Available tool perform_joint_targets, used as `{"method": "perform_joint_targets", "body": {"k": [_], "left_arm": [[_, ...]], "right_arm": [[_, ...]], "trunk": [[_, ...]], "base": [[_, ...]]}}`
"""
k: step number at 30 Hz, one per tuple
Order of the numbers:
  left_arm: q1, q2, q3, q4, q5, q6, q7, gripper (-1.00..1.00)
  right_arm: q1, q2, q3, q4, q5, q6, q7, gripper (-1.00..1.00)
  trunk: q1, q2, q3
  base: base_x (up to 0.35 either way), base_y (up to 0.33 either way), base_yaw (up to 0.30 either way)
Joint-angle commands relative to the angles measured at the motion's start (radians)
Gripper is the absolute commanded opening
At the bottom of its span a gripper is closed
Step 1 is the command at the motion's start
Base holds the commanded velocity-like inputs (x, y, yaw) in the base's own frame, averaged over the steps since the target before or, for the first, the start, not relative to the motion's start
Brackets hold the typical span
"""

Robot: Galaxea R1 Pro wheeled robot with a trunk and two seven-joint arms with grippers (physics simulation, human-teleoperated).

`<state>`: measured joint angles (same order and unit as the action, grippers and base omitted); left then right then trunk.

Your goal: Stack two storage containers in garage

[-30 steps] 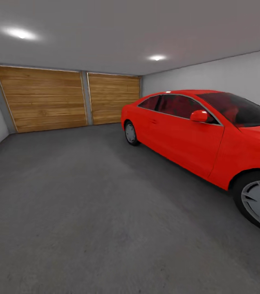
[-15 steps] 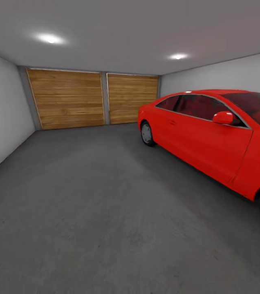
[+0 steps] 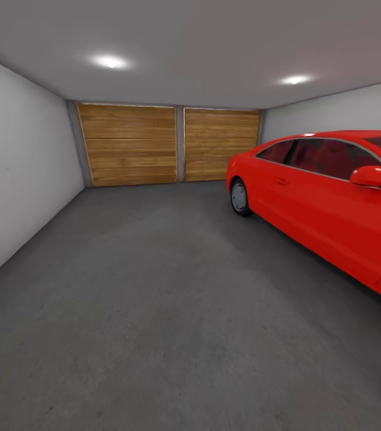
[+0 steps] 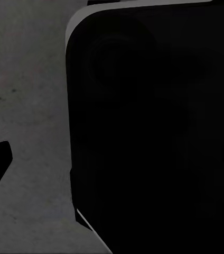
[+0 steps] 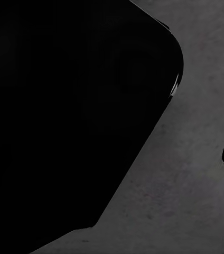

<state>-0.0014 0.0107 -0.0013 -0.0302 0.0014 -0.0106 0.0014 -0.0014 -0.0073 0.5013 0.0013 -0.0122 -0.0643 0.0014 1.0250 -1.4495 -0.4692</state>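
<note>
Scanning rough dark grey concrete floor (image 3: 154, 311) beside glossy red car (image 3: 334, 209); I'd steer clear; claw states unreadable.

- One red car (image 3: 334, 215)
- Two wooden garage doors (image 3: 132, 143), side by side
- Two ceiling lights (image 3: 110, 61)
- One visible car wheel (image 3: 239, 197)
- One side mirror (image 3: 368, 176)

Your robot's body reads as black w/ rounded corners. In left wrist view you've got a big matte black housing (image 4: 154, 132) w/ a thin pale grey edge. Right wrist view: same sort of black rounded casing (image 5: 64, 116), small glint on its curved corner.
</note>
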Motion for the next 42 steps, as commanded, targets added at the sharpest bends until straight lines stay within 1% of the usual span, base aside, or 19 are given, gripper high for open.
{"method": "perform_joint_targets", "body": {"k": [1, 12, 42], "left_arm": [[0.0, 0.0, 0.0, -0.001, 0.0, -0.001, 0.0, 1.0], [0.0, 0.0, 0.0, -0.001, 0.0, -0.001, 0.0, 1.0], [0.0, 0.0, 0.0, -0.001, 0.0, -0.001, 0.0, 1.0]], "right_arm": [[0.0, 0.0, 0.002, 0.0, -0.001, -0.003, 0.0, 1.0], [0.0, 0.004, 0.002, 0.0, -0.002, -0.005, 0.0, 1.0], [0.0, 0.004, 0.002, 0.0, -0.001, -0.005, 0.0, 1.0]], "trunk": [[0.0, 0.0, -0.001], [0.0, 0.0, -0.001], [0.0, 0.0, -0.001]], "base": [[0.0, 0.0, 0.276], [0.0, 0.0, 0.276], [0.0, 0.0, 0.276]]}}
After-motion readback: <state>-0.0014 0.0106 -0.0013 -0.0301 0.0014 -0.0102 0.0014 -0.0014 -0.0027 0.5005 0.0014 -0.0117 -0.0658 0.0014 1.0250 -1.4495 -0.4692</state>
